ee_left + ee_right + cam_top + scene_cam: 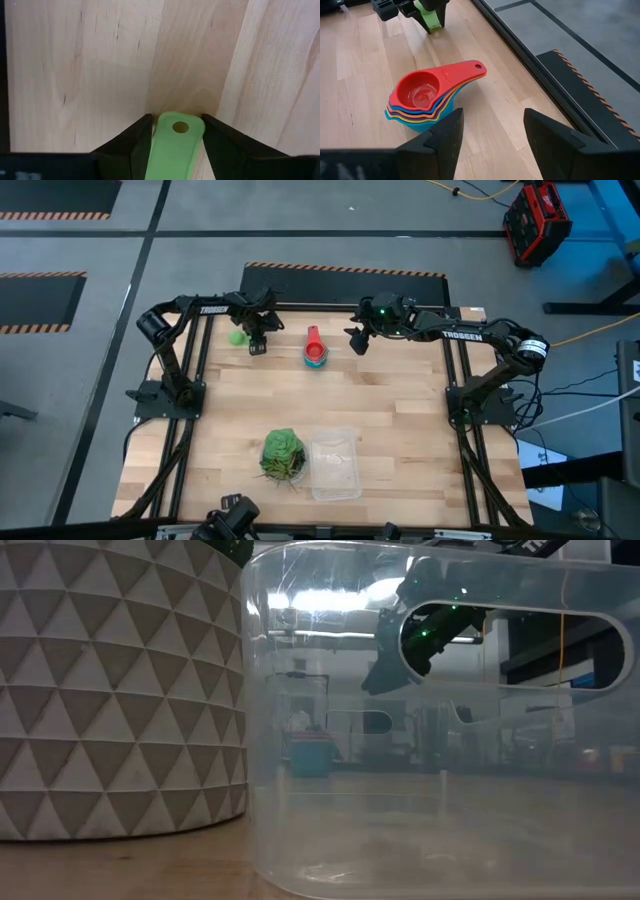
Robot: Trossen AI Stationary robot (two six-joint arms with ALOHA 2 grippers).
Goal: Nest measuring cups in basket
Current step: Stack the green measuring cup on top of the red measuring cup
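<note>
- Nearest the front edge of the counter (400,395) sits the clear basket (335,465), with nothing in it as far as the low view shows, just beside a leafy green ball (283,453) in a patterned white pot (120,690).
- Well apart from it, toward the far edge, lies the stack of measuring cups (427,102): red on top, then orange, yellow and blues below, handles fanned together (how many layers I cannot tell exactly).
- The right gripper (492,132) hangs above the counter just short of that stack, its jaws apart and holding nothing.
- Farther left along the same far edge, the left gripper (175,135) is about to close on the handle of the green cup (237,337); the left wrist view shows the green handle with its hanging hole between both fingers (132,145), which are still part open.
- Step in hand, as I judge it: bringing the stray green cup into the set, with the basket step not yet done.
- Next move, probably: carry the green cup to the stack or straight to the basket. If it is the largest, it belongs underneath, so it may have to go into the basket first and the stack then be lowered into it, handles aligned.
</note>
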